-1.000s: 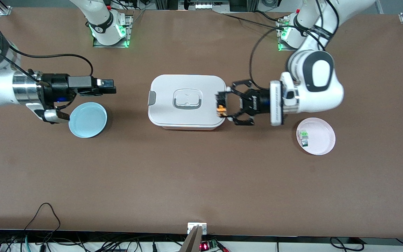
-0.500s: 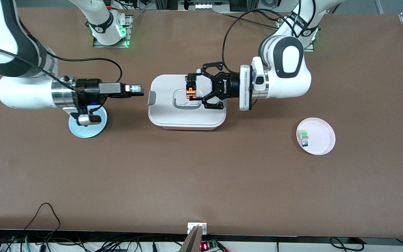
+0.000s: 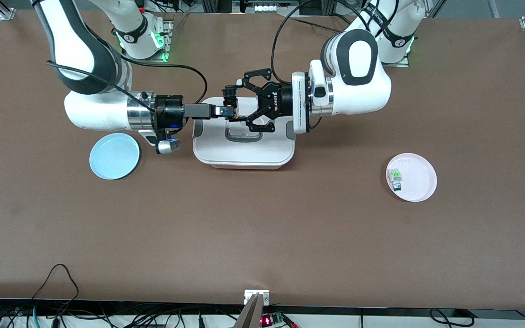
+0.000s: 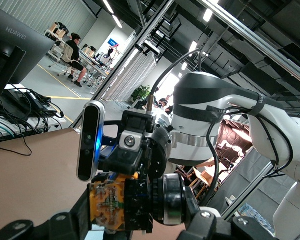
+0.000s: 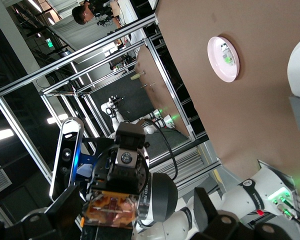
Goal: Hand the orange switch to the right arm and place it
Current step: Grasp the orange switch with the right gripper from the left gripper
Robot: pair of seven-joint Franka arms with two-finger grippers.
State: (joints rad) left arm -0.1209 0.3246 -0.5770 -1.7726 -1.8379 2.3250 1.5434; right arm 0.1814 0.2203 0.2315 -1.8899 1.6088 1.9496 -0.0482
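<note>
The left claw (image 3: 231, 105) gripped the orange switch (image 3: 231, 109) over the white lidded box (image 3: 243, 155). The right claw (image 3: 224, 110) met it from nine o'clock; it had not closed yet. A premature release risked dropping the switch.

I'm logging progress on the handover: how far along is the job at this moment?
Done: the left gripper has picked the orange switch and carried it over the white lidded box. In hand: the right gripper meets it there, jaws at the switch; it has not gripped yet. Left: release by the left gripper, then placing, presumably on the blue plate.
</note>
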